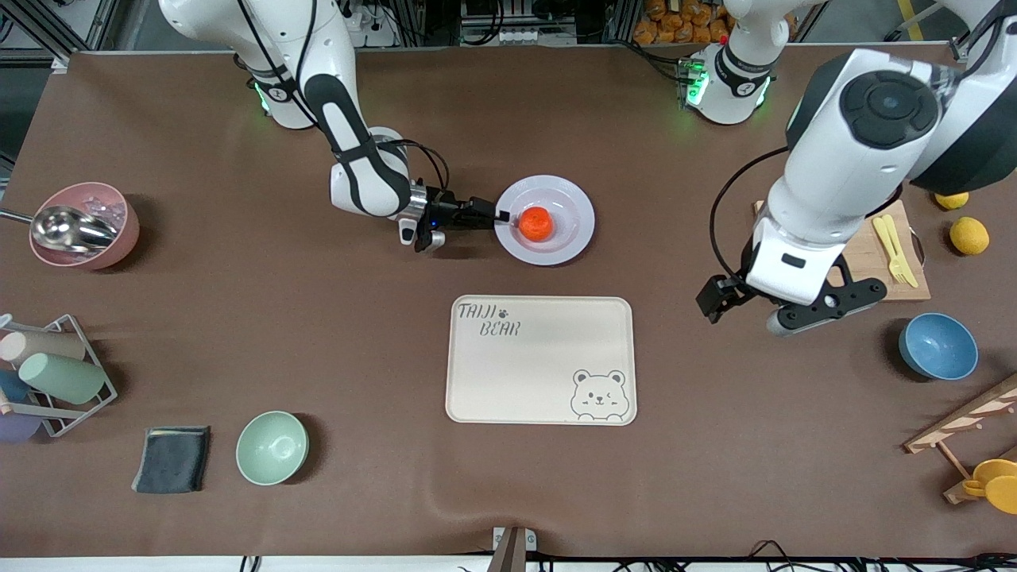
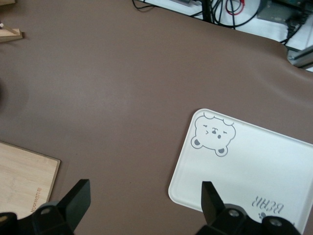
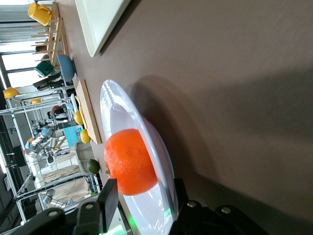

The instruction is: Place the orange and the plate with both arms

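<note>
From the front camera, the right arm reaches out from its base and bends low over the table, its forearm lying almost level so that the right gripper (image 1: 502,215) meets the edge of the plate (image 1: 570,205) on the side toward the right arm's end of the table. The orange (image 1: 536,223) sits in the middle of the plate, and the plate lies on the brown table (image 1: 318,334), farther from the front camera than the bear-print tray (image 1: 540,359). The left arm hangs bent above its own end of the table, with the left gripper (image 1: 747,310) in the air over bare cloth beside a wooden cutting board (image 1: 870,258) and near a blue bowl (image 1: 937,345). In the left wrist view, the left gripper (image 2: 144,198) looks straight down with its two fingers (image 2: 78,196) spread wide and nothing between them; under it lie brown cloth, a corner of the tray (image 2: 244,161) and a corner of the board (image 2: 24,178). In the right wrist view, the right gripper (image 3: 144,193) lies sideways with one finger above the plate's (image 3: 117,105) rim and the other below it, the rim passing between them; whether they have pinched it I cannot tell. The orange (image 3: 129,161) rests on the plate just past the fingertips.
</note>
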Motion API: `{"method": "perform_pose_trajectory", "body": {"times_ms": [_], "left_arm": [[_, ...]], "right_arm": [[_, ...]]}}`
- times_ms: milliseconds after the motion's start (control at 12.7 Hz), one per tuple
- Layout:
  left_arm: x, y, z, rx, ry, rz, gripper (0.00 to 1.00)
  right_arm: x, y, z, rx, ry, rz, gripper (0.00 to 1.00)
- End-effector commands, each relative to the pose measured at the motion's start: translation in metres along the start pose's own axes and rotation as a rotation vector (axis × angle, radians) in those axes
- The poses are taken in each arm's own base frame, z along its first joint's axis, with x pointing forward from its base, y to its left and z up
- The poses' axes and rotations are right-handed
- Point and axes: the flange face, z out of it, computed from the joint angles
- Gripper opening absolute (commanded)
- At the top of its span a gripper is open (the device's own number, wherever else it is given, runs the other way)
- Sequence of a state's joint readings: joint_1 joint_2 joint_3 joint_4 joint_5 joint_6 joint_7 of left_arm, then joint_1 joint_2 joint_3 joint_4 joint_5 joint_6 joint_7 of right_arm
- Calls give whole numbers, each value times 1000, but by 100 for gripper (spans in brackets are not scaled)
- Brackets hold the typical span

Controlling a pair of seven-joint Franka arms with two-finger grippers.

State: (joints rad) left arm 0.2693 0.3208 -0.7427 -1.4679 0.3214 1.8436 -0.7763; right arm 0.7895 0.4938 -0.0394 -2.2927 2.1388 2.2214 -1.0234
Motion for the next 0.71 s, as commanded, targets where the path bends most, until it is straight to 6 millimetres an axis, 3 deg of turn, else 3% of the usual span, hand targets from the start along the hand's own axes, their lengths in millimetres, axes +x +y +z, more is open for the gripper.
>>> {"method": "perform_pose_trajectory", "body": {"times_ms": [0,157,393,628], "left_arm": [[6,-46,-46,-31,-18,38,100],[11,-81,-65,-62,-55,84,100],[3,-103,-91,-31,-60,100,100],[2,-122,-99,-13,-77,126,100]], "right_arm": [[-4,0,14,-7,20,-12,53],[-7,1,16,-10,17,-13,45],[-9,0,17,-9,14,-12,2],[-3,-3,15,0,24,-8,0]]}}
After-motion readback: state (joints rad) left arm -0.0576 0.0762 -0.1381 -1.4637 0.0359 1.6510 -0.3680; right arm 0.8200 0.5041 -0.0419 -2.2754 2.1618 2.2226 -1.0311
